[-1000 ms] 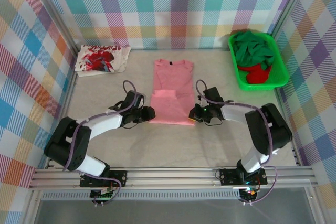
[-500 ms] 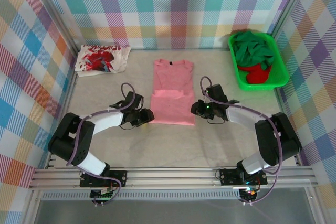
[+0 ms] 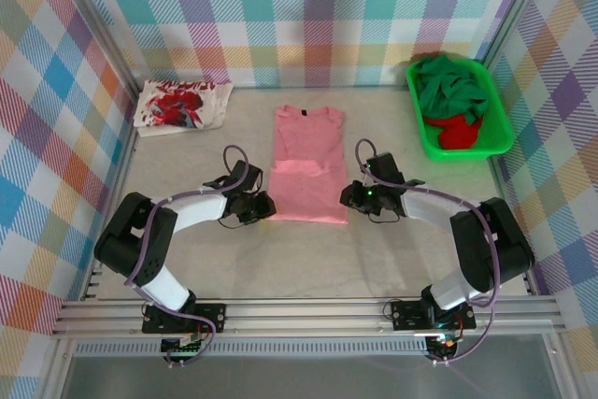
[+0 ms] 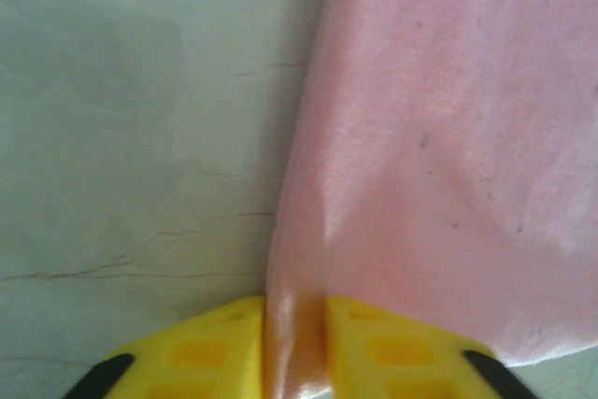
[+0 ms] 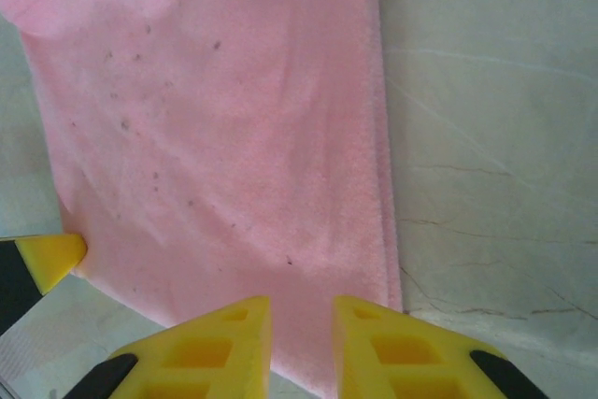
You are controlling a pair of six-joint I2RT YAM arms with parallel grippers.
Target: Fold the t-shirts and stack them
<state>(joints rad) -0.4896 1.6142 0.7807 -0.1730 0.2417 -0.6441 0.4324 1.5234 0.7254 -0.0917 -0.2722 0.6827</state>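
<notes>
Centrally, the salmon-pink t-shirt (image 3: 308,151) lies flat on the table (image 3: 308,263), collar away from the arms. Its lower part is already doubled up, so that a fold forms the near edge. It has not shifted over the last second.

At its near left corner the left gripper (image 4: 295,348) has just narrowed. The yellow fingers, wider a moment ago, now pinch a raised ridge of pink cloth between them.

At the near right corner the right gripper (image 5: 304,348) is still moving. Its fingers stand close together at the shirt's right edge above the cloth, with none between them yet.

Judged from this, both near corners are being secured for the next fold, carried toward the collar. A loose right-hand hold would skew it.

Further out, the white t-shirt with red print (image 3: 182,105) rests at the far left. The dark green t-shirt (image 3: 451,86) and the red t-shirt (image 3: 458,134) sit bunched in the green tray (image 3: 505,128) at far right, not yet folded.
</notes>
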